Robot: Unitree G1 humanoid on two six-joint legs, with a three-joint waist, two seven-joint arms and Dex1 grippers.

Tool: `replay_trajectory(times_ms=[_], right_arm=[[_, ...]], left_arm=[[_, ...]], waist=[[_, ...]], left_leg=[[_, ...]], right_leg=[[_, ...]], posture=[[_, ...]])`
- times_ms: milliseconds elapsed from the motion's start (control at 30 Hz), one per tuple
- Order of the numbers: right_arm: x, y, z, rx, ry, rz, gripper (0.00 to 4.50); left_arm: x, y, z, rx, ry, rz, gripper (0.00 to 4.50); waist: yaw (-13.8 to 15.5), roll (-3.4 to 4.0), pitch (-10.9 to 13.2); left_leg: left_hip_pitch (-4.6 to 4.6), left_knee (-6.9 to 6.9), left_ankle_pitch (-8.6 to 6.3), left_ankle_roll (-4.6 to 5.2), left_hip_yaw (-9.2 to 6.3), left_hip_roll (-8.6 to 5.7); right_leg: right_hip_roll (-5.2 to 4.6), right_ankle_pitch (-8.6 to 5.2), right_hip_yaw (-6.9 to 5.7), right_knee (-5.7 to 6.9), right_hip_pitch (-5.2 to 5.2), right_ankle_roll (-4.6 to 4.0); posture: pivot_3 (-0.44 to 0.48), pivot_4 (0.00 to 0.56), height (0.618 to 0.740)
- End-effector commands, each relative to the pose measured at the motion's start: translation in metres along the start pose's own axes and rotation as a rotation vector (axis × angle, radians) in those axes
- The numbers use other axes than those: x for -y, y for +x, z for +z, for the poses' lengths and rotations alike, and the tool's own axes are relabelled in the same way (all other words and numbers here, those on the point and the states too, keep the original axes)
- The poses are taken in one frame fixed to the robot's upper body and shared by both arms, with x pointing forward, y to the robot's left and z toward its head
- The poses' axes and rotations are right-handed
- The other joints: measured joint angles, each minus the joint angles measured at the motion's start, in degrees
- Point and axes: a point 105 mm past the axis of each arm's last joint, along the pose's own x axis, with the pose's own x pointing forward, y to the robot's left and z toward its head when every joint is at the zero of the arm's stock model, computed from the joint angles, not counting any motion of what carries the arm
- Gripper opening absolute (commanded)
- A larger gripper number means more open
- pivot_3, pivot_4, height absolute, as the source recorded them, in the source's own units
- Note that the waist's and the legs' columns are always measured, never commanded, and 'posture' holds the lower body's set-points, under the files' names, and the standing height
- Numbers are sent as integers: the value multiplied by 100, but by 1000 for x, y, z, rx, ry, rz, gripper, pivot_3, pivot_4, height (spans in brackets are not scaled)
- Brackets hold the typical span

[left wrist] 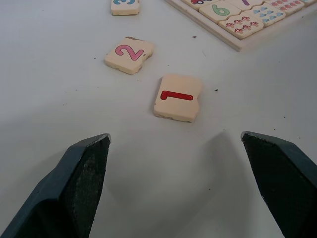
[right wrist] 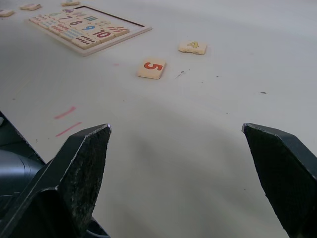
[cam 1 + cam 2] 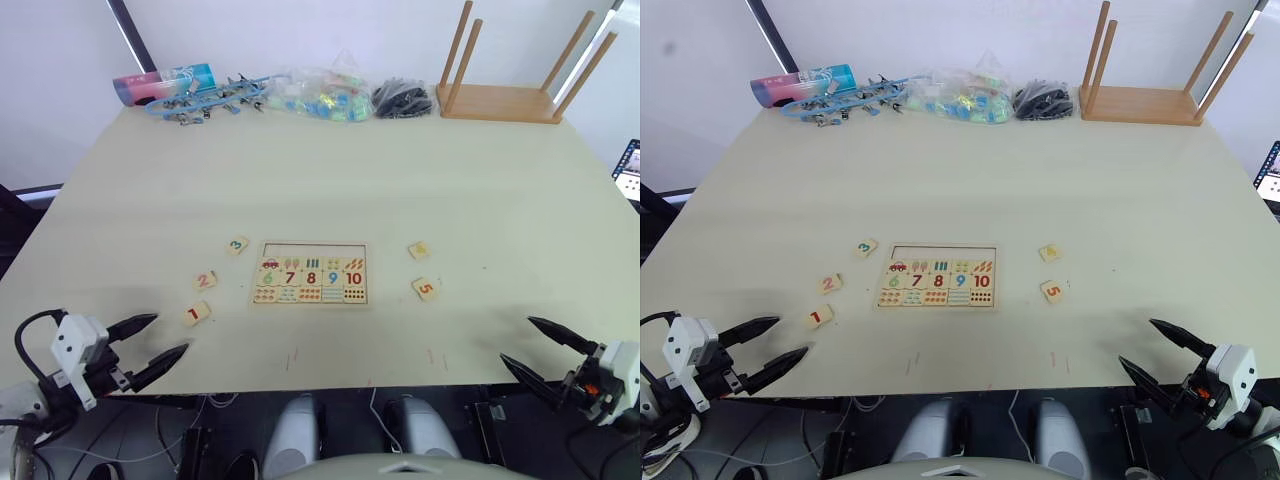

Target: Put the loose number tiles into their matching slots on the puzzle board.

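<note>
The puzzle board lies flat in the middle of the table, its top row of slots bare wood. Left of it lie three loose tiles: green 3, pink 2 and red 1. On the right sit yellow 4 and orange 5. My left gripper hangs open at the table's near left edge, just short of the red 1 tile. At the near right edge my right gripper is open and empty, well short of the 5 tile.
Along the far edge stand a pink and blue cylinder, blue clips, a clear bag of coloured pieces, a black bundle and an upturned wooden stool. Faint red marks dot the near tabletop.
</note>
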Motion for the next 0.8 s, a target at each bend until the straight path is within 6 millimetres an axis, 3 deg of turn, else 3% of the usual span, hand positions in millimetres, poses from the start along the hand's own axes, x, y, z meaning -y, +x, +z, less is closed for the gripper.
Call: replay_trajectory(times_ms=[33,800], right_arm=[[4,0,6,19,-35,2,4459],[3,10,8,49,-52,63,4459]], left_arm=[[0,-1,7,21,24,7,4500],[-1,1,13,23,65,4,4500]], waist=[[0,0,0],[7,5,1]], left_leg=[[0,0,0,0,0,0],[1,-5,0,0,0,-2]], right_leg=[[0,0,0,0,0,0],[-1,0,-2,-2,0,-1]], posture=[[0,150,737],[0,150,737]])
